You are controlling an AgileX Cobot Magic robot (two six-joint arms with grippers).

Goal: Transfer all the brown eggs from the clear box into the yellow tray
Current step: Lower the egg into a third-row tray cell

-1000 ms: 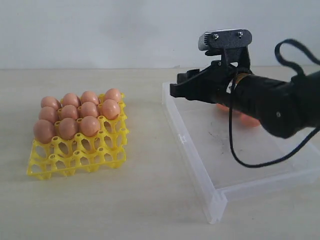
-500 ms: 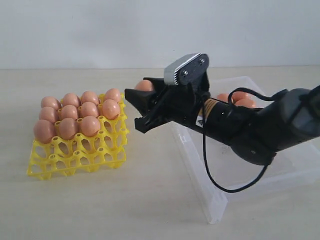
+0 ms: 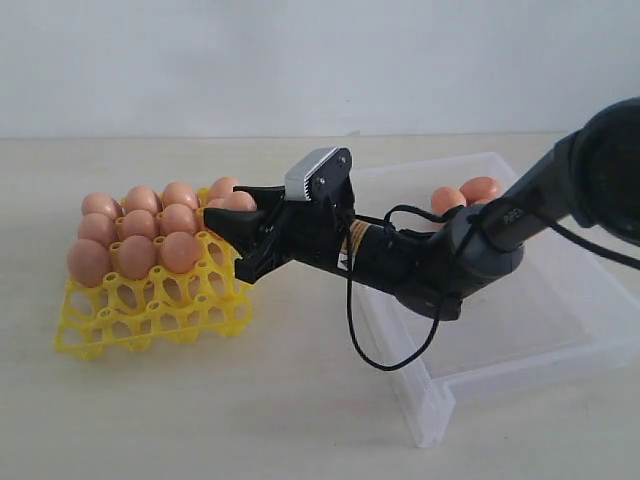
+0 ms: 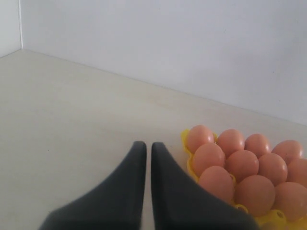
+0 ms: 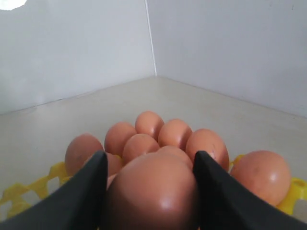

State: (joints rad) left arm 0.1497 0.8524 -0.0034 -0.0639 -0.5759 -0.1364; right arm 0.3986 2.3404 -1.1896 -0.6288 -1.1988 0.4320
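Beige tabletop, white wall. Right gripper (image 5: 148, 165) clamps one brown egg (image 3: 238, 202) above yellow tray (image 3: 150, 315), right edge. Left gripper (image 4: 146, 146) closed, empty. Two eggs (image 3: 480, 188) visible in clear box (image 3: 520, 320).

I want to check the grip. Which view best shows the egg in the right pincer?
The right wrist view: the held egg fills the right pincer, touching both fingers. The exterior view shows only its top, near the yellow tray. The left wrist view does not clearly show it.

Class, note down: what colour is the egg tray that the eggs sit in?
The egg tray is bright yellow; the exterior view shows it best.
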